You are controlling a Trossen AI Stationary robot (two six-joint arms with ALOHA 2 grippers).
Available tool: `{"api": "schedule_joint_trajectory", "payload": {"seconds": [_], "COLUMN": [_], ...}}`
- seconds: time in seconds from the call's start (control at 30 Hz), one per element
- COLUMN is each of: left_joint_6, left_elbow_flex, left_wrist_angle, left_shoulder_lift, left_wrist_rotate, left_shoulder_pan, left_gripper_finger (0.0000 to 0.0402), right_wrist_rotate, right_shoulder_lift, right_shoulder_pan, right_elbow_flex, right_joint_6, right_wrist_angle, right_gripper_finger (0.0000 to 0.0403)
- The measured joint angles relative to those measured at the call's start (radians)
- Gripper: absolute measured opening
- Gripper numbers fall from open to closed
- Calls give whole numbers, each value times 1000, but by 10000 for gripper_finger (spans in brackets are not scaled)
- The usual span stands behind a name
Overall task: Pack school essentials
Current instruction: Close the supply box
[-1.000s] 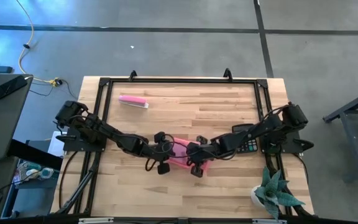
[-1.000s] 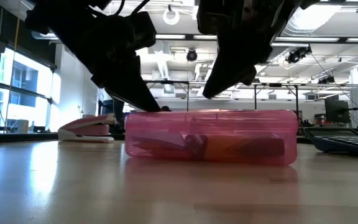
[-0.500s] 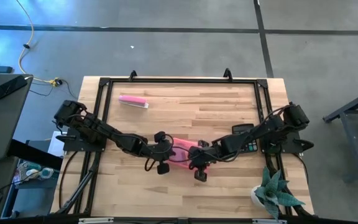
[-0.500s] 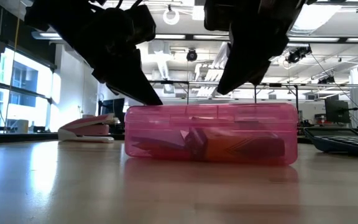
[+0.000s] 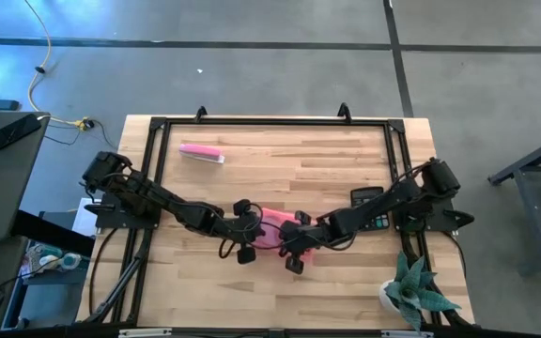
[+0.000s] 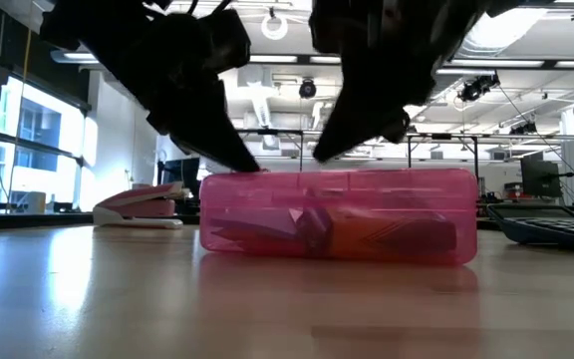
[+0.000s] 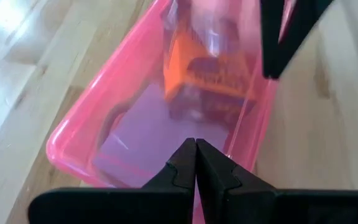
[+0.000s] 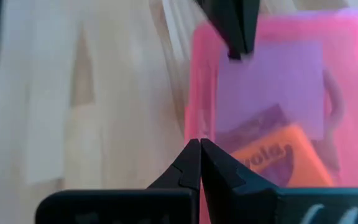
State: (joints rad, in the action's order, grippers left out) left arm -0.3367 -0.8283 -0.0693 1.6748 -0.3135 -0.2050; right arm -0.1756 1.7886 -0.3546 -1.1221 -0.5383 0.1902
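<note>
A pink see-through box [image 5: 272, 233] with its lid down lies on the wooden table, a little near of the middle. Through the lid I see an orange box with lettering [image 7: 213, 71] and a flat square pad [image 7: 160, 134]. Other school essentials do not show plainly. My left gripper [image 7: 196, 144] is shut, with its tips on the lid at the box's left end [image 6: 252, 170]. My right gripper [image 8: 199, 144] is shut too. It slants down from the right over the lid's near long edge [image 6: 317, 160]. My left gripper presses its shut fingertips down on the lid's top [image 7: 194, 134] near the box's left end. The fingers slant down from the table's left. The box lies flat on the table. My right gripper stands with its shut tips at the lid's near long edge [image 8: 197, 134]; whether they touch it I cannot tell.
A pink oblong bar [image 5: 201, 152] lies at the far left of the table. A black calculator [image 5: 372, 208] lies to the right under the right arm. A potted plant [image 5: 416, 291] stands at the near right corner. A black frame [image 5: 270, 122] rims the table.
My right gripper has swung a little toward the table's right and then back left along the lid, staying shut. The box and my left gripper have kept their places.
</note>
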Motion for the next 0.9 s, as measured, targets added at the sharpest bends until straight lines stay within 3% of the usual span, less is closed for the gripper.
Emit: {"api": "schedule_joint_trajectory", "payload": {"seconds": [0.53,0.9], "left_joint_6": [-35,-54], "left_elbow_flex": [-2,-4], "left_wrist_angle": [43,52], "left_shoulder_lift": [22,41], "left_wrist_rotate": [15,82], "left_shoulder_pan": [1,8], "left_gripper_finger": [0,0], "right_wrist_rotate": [102,214], "right_shoulder_lift": [84,101], "right_shoulder_pan": [22,61], "right_elbow_flex": [-6,-8], "right_joint_6": [-65,-75], "right_wrist_angle": [37,45], "right_gripper_finger": [0,0]}}
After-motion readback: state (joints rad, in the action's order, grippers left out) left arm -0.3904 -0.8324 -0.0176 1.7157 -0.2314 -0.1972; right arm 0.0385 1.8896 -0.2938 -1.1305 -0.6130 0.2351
